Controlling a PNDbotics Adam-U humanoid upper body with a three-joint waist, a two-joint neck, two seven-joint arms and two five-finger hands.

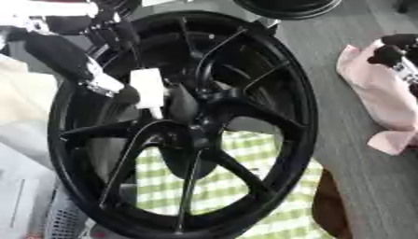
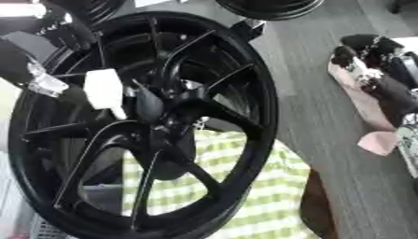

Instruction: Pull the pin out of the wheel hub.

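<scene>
A large black wheel hub (image 1: 269, 60) stands tilted and fills most of both views, its spokes meeting at the centre boss (image 1: 204, 109). A white block-shaped pin (image 1: 149, 89) with a narrow lower tip sits just left of that centre. My left hand (image 1: 122, 93) comes in from the upper left through the spokes, dark fingers curled against the white pin. My right hand (image 2: 377, 56) lies at the right edge on a pink cloth (image 1: 379, 93), fingers relaxed, well away from the hub.
A green-and-white checked cloth (image 1: 233, 179) shows through the lower spokes. Another black rim (image 1: 286, 7) lies at the top edge. Grey floor (image 1: 359, 177) runs along the right, with a brown object (image 1: 328, 205) at the hub's lower right.
</scene>
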